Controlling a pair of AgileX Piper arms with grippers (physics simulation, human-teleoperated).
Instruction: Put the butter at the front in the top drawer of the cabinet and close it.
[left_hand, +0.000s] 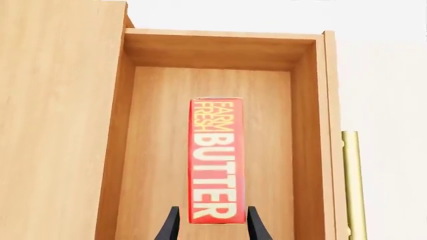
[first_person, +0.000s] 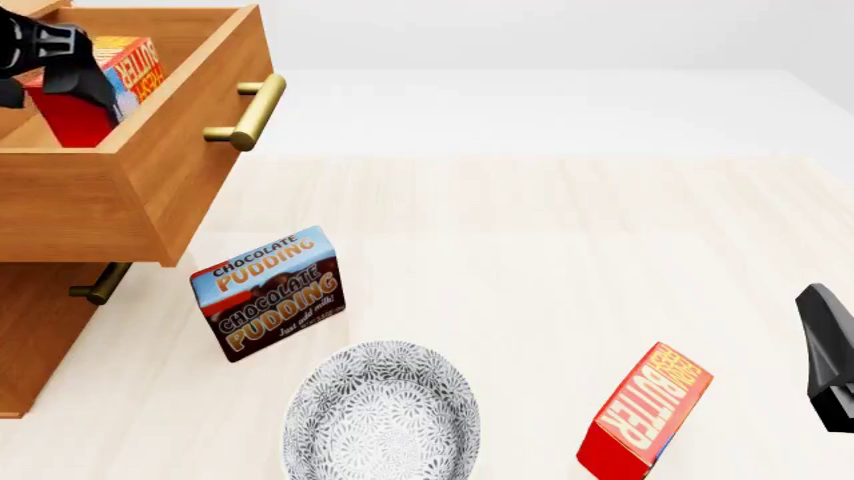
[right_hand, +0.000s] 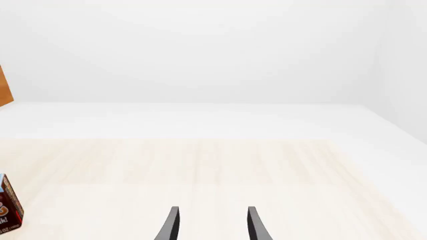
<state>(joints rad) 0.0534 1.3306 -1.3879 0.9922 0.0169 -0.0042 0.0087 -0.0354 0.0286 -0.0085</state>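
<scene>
1. The step in hand is the placing. The butter (left_hand: 215, 160) is inside the top drawer (left_hand: 303, 125), which stands pulled out of the cabinet (first_person: 40, 330). In the left wrist view the box lies lengthwise down the middle of the drawer floor, lettered face up.
2. The left gripper (left_hand: 213, 227) has one fingertip on each side of the box's near end. The jaws sit at about the box's width; whether they clamp it or have just let go I cannot tell.
3. In the front view the left arm hangs over the drawer at about 10 o'clock, and the box shows above the drawer wall, tilted. Whether it rests on the floor is not clear.
4. The right gripper (right_hand: 212, 225) waits at about 4 o'clock over bare table (first_person: 561, 250), fingers parted, holding nothing.
5. Next, I judge, the left jaws should spread and lift straight up clear of the drawer walls. Then the drawer front, with its brass handle (first_person: 254, 112), wants a push back toward the cabinet.
6. The other butter box (first_person: 647, 410) lies at about 5 o'clock, the patterned bowl (first_person: 380, 410) at about 6 o'clock, and the pudding box at about 8 o'clock, close by the drawer.
</scene>
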